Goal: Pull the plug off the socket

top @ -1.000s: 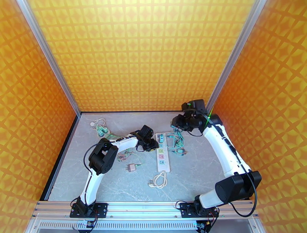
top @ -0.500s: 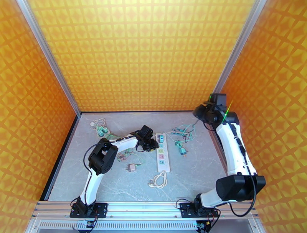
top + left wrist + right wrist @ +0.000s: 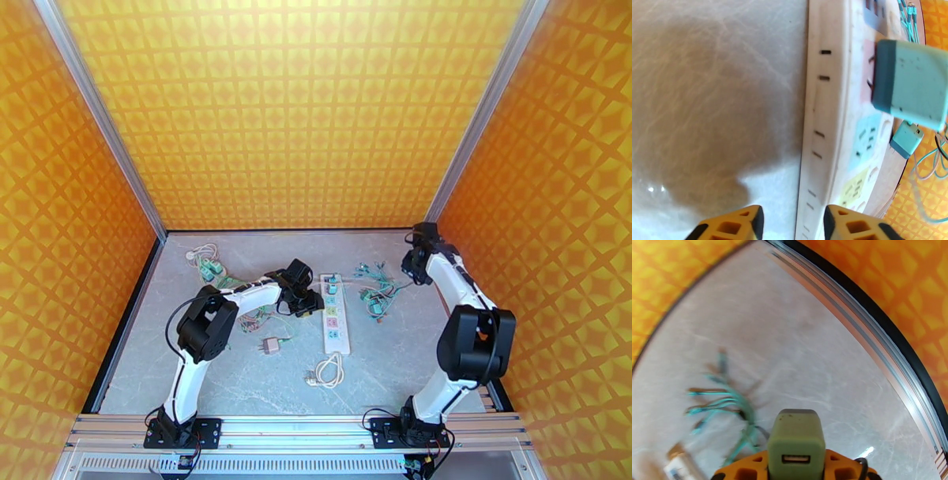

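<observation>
Socket (image 3: 335, 320): long axis 12–6 o'clock, teal plug (image 3: 332, 283) seated; left hand (image 3: 794, 223) nearer, 9 o'clock, parted, empty; right hand (image 3: 796, 469) grips green plug (image 3: 796, 439).

Socket (image 3: 825, 118) matt white plastic; green plug (image 3: 796, 433) smooth matt plastic; table (image 3: 711, 98) polished stone-look.

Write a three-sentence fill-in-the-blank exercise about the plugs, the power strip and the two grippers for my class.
1. The right gripper holds a ____ plug.
2. The teal plug sits in the ____ power strip.
3. The left gripper is at the power strip's edge with its jaws ____.
Missing words: green; white; open.
</observation>
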